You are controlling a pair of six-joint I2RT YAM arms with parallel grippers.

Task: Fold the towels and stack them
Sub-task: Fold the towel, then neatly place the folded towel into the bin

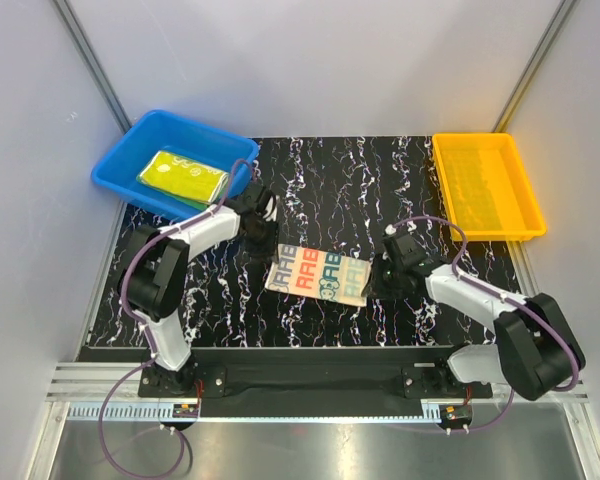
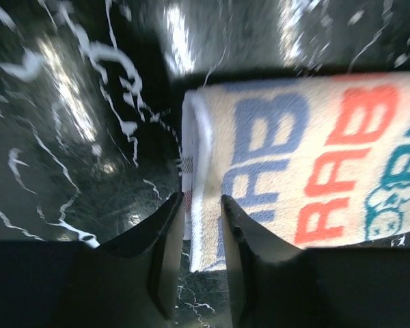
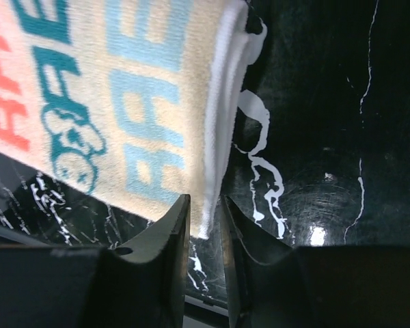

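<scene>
The striped, lettered towel lies folded into a rectangle in the middle of the black marbled table. My left gripper is at its left end; in the left wrist view the gripper has its jaws close together with the hem of the towel between them. My right gripper is at the right end; in the right wrist view the gripper is slightly open at the white hem of the towel. The yellow towel lies folded in the blue bin, with a green towel edge under it.
The blue bin stands at the back left, partly off the table's corner. An orange tray stands at the back right. Grey walls close in on both sides. The arm bases sit on a rail at the near edge.
</scene>
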